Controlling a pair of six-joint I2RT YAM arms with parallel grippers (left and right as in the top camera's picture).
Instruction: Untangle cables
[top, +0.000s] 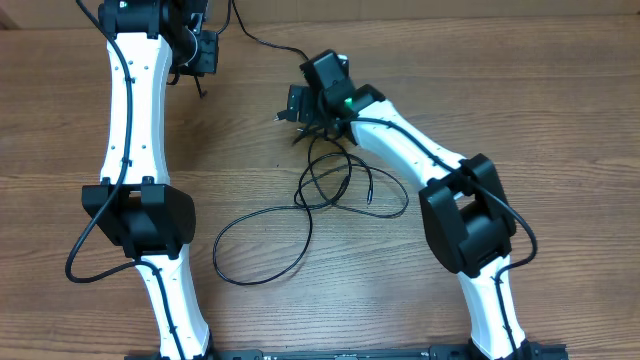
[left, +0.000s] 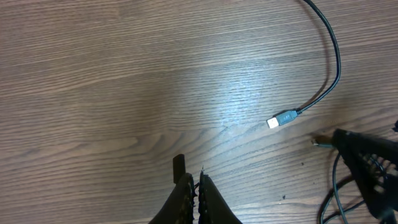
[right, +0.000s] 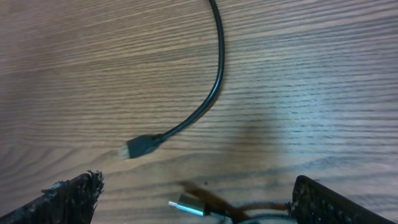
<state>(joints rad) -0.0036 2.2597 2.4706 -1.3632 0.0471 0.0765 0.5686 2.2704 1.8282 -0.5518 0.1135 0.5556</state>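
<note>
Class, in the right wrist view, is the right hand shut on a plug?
No: the right hand is wide open, and the black plug lies untouched.

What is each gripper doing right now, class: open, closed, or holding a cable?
Left gripper: closed, holding a black cable.
Right gripper: open, with a plug between its fingers, not gripped.

Two arms (top: 135, 120), two tools (left: 196, 190), one worktop (top: 520, 90).
Two plug ends show by the right tool (right: 199, 193): one dark plug (right: 138, 148), one silver plug (right: 186, 205). The looped black cables (top: 305, 200) cross too much to count.
</note>
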